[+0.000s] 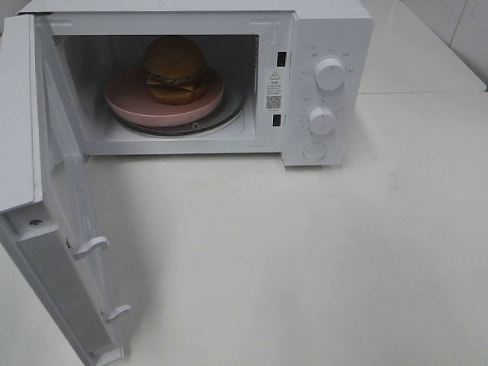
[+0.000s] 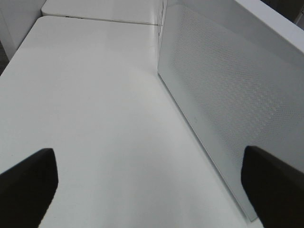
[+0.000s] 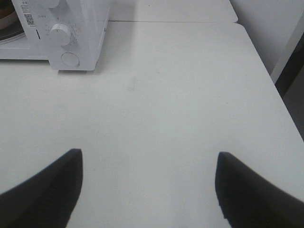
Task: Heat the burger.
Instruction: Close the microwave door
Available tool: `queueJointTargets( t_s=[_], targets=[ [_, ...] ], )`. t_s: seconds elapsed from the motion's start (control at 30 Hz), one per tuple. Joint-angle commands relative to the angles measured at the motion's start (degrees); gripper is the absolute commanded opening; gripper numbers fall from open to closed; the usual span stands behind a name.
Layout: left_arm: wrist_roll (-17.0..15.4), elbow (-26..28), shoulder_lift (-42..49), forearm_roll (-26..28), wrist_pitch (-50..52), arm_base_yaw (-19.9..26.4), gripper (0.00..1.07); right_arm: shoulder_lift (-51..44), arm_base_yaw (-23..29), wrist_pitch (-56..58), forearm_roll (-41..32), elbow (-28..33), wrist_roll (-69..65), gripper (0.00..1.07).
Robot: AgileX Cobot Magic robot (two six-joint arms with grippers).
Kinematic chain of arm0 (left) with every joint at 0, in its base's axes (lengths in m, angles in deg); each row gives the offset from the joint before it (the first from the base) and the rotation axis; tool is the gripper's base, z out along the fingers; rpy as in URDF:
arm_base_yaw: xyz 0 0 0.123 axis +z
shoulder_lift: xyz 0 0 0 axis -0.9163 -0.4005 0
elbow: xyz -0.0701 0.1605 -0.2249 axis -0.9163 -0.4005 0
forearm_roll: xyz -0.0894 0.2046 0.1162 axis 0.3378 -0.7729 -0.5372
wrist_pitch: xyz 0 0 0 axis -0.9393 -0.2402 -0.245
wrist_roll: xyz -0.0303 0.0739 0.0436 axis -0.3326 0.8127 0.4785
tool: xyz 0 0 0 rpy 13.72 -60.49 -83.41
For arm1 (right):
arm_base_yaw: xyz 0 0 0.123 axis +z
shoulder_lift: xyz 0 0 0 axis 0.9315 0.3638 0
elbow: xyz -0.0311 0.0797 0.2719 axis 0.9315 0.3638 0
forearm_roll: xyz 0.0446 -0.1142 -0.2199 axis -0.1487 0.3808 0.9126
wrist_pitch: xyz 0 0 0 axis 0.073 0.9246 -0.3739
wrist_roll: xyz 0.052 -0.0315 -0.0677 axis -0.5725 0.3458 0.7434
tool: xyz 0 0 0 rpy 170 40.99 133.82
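Both grippers hover released and empty above the table [image 3: 156,95]. The left gripper [image 2: 152,194] has the open door [image 2: 223,95] just beside it, apparently placed to swing it shut. The right gripper [image 3: 149,190] faces the dials [image 3: 61,34] ahead. Farther off, inside the microwave [image 1: 328,30], the burger [image 1: 176,69] sits on its plate [image 1: 130,103], not yet heated.

A smooth white tabletop [image 1: 305,252] fills the frame; a white boxy microwave oven [image 1: 335,38] stands on it, upper centre.
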Motion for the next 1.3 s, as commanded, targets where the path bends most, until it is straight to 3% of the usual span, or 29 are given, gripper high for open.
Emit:
queueJointTargets(
  t_s=[0.03,0.53,0.63,0.7,0.73,0.77,0.8,0.83,0.87,0.9,0.93,0.97,1.03,1.3],
  targets=[
    [-0.1,-0.1,0.9,0.2,0.1,-0.3,0.98,-1.5,-0.4,-0.1,-0.2,0.0,-0.2,0.74],
    [-0.3,0.4,0.9,0.6,0.6,-0.3,0.97,-1.5,-0.4,-0.1,-0.2,0.0,-0.2,0.74],
    [-0.5,2.2,0.6,0.6,2.8,-0.3,0.91,-1.5,-0.4,-0.1,-0.2,0.0,-0.2,0.74],
    [-0.5,3.7,-1.2,-0.4,4.5,-0.3,0.76,-1.5,-0.4,-0.1,-0.2,0.0,-0.2,0.74],
    [-0.5,3.7,-1.2,-0.4,4.5,-0.3,0.76,-1.5,-0.4,-0.1,-0.2,0.0,-0.2,0.74],
    [-0.5,3.8,-3.0,-0.7,4.7,-0.3,0.59,-1.5,-0.4,-0.1,-0.2,0.0,-0.2,0.74],
    [-0.5,3.8,-4.0,-0.7,4.7,-0.3,0.50,-1.5,-0.4,-0.1,-0.2,0.0,-0.2,0.74],
    [-0.5,3.8,-4.0,-0.7,4.7,-0.3,0.50,-1.5,-0.4,-0.1,-0.2,0.0,-0.2,0.74],
    [-0.5,3.8,-6.5,-0.7,4.9,-0.3,0.33,-1.5,-0.4,-0.1,-0.2,0.0,-0.2,0.74],
    [-0.5,3.8,-6.5,-0.7,4.9,-0.3,0.33,-1.5,-0.4,-0.1,-0.2,0.0,-0.2,0.74],
    [-0.4,3.8,-7.9,-0.7,5.4,-0.3,0.24,-1.5,-0.4,-0.1,-0.2,0.0,-0.2,0.74],
    [-0.3,3.8,-10.4,-0.9,6.6,-0.3,0.06,-1.5,-0.4,-0.1,-0.2,0.0,-0.2,0.74],
    [-0.3,3.8,-11.8,-1.1,7.2,-0.3,0.00,-1.5,-0.4,-0.1,-0.2,0.0,-0.2,0.74],
    [0.4,-2.4,-19.5,-1.1,24.1,-0.3,0.00,-1.5,-0.4,-0.1,-0.2,0.0,-0.2,0.74]
  ],
)
